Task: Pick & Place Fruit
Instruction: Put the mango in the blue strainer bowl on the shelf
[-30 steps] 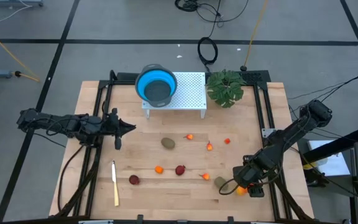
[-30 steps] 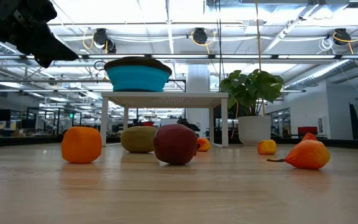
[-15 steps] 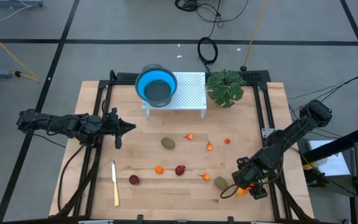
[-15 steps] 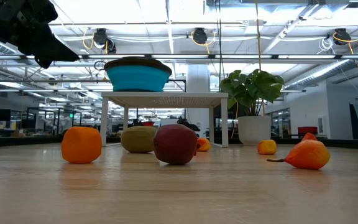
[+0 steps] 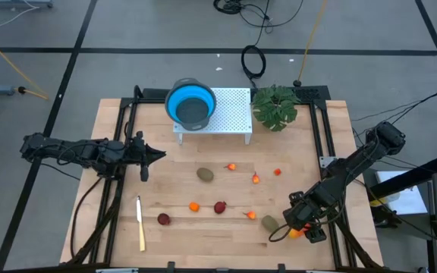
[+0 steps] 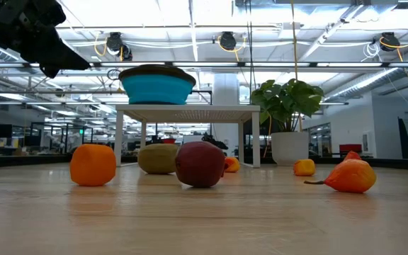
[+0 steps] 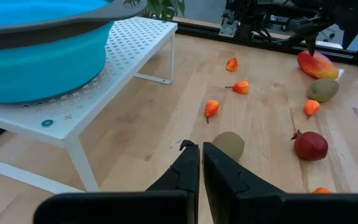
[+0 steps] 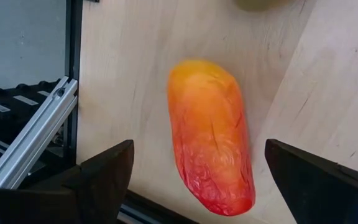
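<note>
The fruit lies scattered on the wooden table [image 5: 173, 189]. The oblong red-orange-yellow piece [image 8: 213, 137] rests on its side near the right front corner, next to an olive-brown oval [image 5: 269, 223]. My right gripper [image 8: 197, 149] hovers over the oblong piece, open, with one finger on each side and touching nothing. A second olive oval [image 5: 205, 174], dark red balls [image 5: 220, 207] and tiny orange pieces [image 5: 256, 179] lie mid-table. My left gripper [image 5: 158, 157] waits shut above the table's left part.
A blue bowl [image 5: 191, 105] sits on a white perforated rack [image 5: 230, 114] at the far edge, with a leafy plant [image 5: 275, 106] to its right. A cream knife [image 5: 140, 222] lies at the near left. A metal rail [image 8: 30, 143] runs close beside the oblong piece.
My right gripper has rolled about the line it points along while staying in place over the oblong piece. Its fingers have stayed open. The fruit has not moved.
</note>
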`<action>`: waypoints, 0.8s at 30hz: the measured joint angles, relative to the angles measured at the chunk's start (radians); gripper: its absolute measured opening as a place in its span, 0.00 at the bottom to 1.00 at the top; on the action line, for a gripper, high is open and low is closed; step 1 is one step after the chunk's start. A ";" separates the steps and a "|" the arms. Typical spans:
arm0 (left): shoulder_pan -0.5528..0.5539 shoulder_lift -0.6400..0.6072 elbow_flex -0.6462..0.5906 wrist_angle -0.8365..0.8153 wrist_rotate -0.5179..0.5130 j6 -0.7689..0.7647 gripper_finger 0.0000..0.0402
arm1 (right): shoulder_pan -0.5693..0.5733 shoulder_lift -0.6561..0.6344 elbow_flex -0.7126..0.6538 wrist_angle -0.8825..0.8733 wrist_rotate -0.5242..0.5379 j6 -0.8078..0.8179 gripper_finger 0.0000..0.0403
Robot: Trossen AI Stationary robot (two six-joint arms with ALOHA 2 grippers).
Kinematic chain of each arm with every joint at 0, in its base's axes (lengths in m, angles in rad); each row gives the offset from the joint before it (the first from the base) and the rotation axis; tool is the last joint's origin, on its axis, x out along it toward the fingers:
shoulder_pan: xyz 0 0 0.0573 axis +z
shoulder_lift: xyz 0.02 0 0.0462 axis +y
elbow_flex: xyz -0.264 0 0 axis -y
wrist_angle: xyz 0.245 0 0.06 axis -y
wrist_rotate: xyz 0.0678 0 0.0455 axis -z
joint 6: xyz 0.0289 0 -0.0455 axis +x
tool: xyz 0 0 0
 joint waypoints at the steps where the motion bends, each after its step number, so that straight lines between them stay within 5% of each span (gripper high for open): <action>1: 0.000 0.000 0.000 0.000 0.000 0.000 0.05 | 0.000 0.000 0.000 0.005 0.000 0.000 0.89; 24: 0.000 0.000 0.000 -0.006 -0.002 -0.021 0.05 | 0.000 0.000 0.000 0.065 0.001 -0.048 0.89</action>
